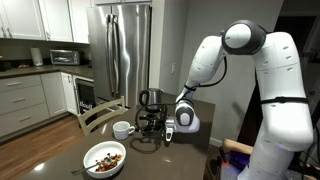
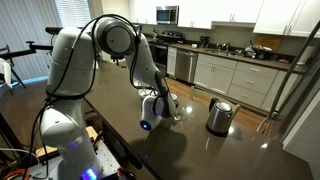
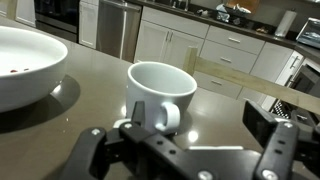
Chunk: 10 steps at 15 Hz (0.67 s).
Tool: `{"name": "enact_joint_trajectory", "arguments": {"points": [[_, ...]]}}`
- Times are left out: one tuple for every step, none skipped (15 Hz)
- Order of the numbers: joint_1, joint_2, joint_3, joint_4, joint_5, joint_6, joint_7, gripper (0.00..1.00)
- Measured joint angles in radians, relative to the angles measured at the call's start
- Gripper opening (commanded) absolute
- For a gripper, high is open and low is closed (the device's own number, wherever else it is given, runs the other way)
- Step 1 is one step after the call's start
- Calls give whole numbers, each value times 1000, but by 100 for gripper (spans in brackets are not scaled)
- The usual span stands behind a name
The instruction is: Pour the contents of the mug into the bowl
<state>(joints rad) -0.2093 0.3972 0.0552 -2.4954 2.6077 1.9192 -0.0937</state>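
No legible text, label, brand, number or sign in any view. The control panel on the microwave [image 1: 64,57] is too small and blurred to read.

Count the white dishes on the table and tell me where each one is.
2. The mug stands right before the claw; the bowl sits apart from it, farther from the table's edge. More could hide behind the arm.
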Motion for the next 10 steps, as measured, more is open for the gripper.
{"name": "enact_joint_trajectory", "arguments": {"points": [[-12,5,13,2,0,0,0,100],[-16,9,18,4,0,0,0,100],[-16,11,21,5,0,0,0,100],[-16,11,23,6,0,0,0,100],[-16,12,23,6,0,0,0,100],[-16,12,23,6,0,0,0,100],[-15,12,23,6,0,0,0,100],[-13,12,23,6,0,0,0,100],[-11,13,23,6,0,0,0,100],[-9,14,24,8,0,0,0,100]]}}
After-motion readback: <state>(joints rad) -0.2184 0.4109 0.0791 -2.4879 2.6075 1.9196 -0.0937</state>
